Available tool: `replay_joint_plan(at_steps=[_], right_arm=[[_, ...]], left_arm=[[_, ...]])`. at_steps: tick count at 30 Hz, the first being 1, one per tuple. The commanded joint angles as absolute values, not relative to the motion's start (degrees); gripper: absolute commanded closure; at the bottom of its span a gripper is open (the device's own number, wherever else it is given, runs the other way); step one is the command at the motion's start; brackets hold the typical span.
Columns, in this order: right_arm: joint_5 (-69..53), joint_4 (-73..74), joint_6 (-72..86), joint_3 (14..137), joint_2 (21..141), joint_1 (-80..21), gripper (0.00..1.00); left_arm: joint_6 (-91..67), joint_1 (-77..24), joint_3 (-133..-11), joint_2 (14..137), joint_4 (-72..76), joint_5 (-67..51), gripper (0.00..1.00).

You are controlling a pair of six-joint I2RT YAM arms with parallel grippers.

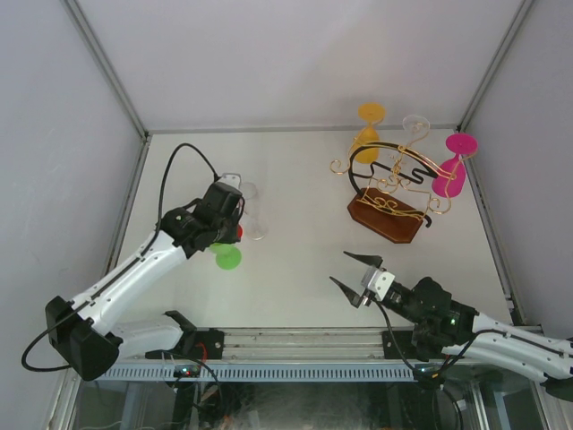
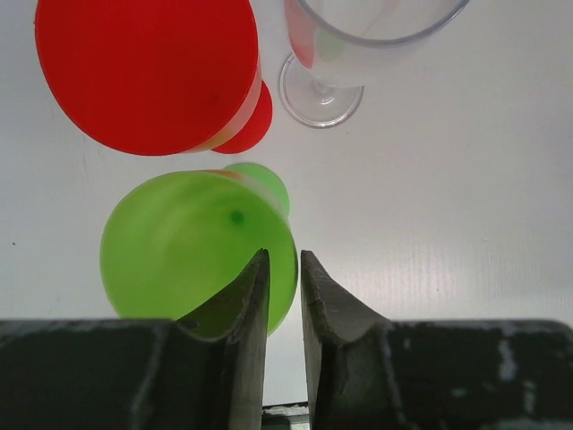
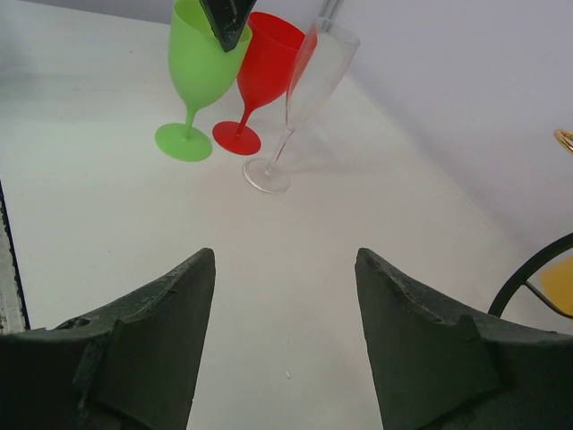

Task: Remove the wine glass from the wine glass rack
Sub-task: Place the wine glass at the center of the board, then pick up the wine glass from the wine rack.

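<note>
The wine glass rack (image 1: 388,218), a brown wooden base with a black arch and gold wire arms, stands at the back right. An orange wine glass (image 1: 370,125), a clear one (image 1: 414,124) and a pink one (image 1: 453,170) hang on it. My left gripper (image 2: 285,257) hovers over a green glass (image 2: 192,246) standing on the table. Its jaws are a narrow gap apart with the green glass's rim showing between them. A red glass (image 2: 148,72) and a clear glass (image 2: 358,54) stand just beyond. My right gripper (image 3: 284,253) is open and empty, well above the table in front of the rack.
In the right wrist view the green glass (image 3: 199,63), red glass (image 3: 264,63) and clear glass (image 3: 313,81) stand upright in a tight group, with the rack's black arch (image 3: 528,269) at the right edge. Grey walls enclose the white table (image 1: 295,269).
</note>
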State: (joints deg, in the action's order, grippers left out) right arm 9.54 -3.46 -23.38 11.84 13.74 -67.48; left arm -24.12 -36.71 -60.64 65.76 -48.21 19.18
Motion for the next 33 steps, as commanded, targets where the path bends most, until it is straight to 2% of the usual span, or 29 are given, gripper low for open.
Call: replay_joint_plan(at_steps=[1, 4, 6, 9, 15, 16, 18, 24, 28, 33], right_arm=[[8.6, -5.1, -21.9, 14.8, 14.2, -66.7, 0.36], [8.5, -5.3, -21.2, 14.9, 14.9, -66.2, 0.36], [8.7, -6.1, -19.9, 15.1, 15.4, -65.7, 0.36], [8.0, -7.1, -16.8, 15.7, 16.4, -64.8, 0.3], [7.9, -5.3, -11.1, 20.3, 20.3, -63.9, 0.24], [8.3, -4.6, -8.7, 21.6, 21.0, -63.9, 0.22], [12.7, -4.2, 0.6, 24.0, 22.7, -63.3, 0.12], [15.8, 9.6, 13.8, 39.1, 30.3, -58.8, 0.14], [14.6, 15.1, 12.9, 48.2, 34.6, -56.1, 0.13], [17.0, 21.9, 12.7, 57.3, 39.3, -49.0, 0.12]], left_arm=[[-22.6, -36.4, -65.1, 63.7, -49.4, 18.5, 0.74], [-22.7, -36.4, -65.8, 61.9, -50.0, 17.9, 0.73], [-22.5, -36.3, -66.1, 59.7, -50.2, 17.2, 0.67], [-22.1, -36.2, -66.0, 55.9, -50.4, 16.4, 0.61], [-22.1, -35.7, -64.6, 48.0, -51.7, 16.8, 0.54], [-22.6, -35.7, -64.2, 46.5, -52.0, 17.6, 0.54], [-24.3, -35.7, -62.0, 42.1, -51.6, 19.1, 0.54], [-26.0, -35.7, -51.0, 24.0, -46.4, 17.8, 0.38], [-28.5, -35.7, -46.3, 15.5, -47.6, 19.2, 0.2], [-30.2, -35.7, -42.7, 10.2, -46.2, 21.0, 0.13]])
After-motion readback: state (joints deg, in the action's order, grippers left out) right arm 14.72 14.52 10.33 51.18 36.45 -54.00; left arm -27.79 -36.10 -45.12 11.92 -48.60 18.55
